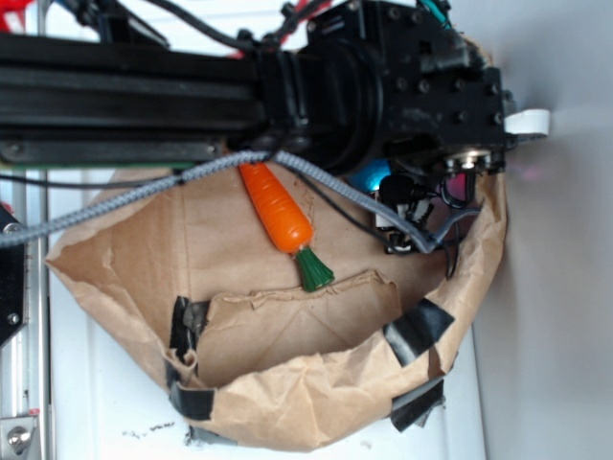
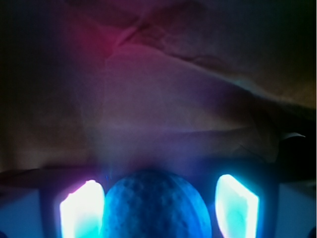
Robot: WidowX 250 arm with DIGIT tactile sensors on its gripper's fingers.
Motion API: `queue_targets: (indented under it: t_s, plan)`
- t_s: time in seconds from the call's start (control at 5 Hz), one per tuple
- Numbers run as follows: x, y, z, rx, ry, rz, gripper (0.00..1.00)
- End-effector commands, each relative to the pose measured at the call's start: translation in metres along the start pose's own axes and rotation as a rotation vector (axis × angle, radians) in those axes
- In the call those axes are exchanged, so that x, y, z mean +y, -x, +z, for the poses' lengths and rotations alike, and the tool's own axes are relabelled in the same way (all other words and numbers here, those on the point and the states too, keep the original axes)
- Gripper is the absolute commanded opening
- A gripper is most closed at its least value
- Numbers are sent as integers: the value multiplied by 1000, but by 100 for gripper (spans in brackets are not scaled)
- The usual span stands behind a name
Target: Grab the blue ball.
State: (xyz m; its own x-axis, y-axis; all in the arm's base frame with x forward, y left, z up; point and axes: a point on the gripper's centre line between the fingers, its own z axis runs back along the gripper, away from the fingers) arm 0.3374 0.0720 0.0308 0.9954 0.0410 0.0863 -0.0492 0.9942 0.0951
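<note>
I am lowering the pincer [image 2: 156, 208] over the blue ball [image 2: 156, 206] at the far right of the brown paper bag [image 1: 287, 383], right of the toy carrot [image 1: 278, 211]. Its fingers [image 2: 237, 206] are standing open on either side, the left one nearly touching. I am judging the next move as closing squarely, then lifting.

Looks like a robotics lab rig rather than anyone's home: a black robot arm [image 1: 192, 86] with loose cables [image 1: 144, 196] hangs over a plain white bench [image 1: 105, 402]. The work area is a crumpled brown paper tray [image 1: 287, 402] patched with black tape [image 1: 417, 331], holding a toy carrot [image 1: 278, 216]. Bare white wall [image 1: 556, 287] alongside, nothing domestic.
</note>
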Motion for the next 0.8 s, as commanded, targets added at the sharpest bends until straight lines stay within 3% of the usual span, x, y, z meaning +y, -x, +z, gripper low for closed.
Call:
queue_targets:
  t_s: [0.0,0.4,0.6]
  plan:
    - [7,-11,35,-144,-4,16,0]
    - [-2,3,73,-165,51,11,0]
    - [-1,13,116,-175,132,19,0]
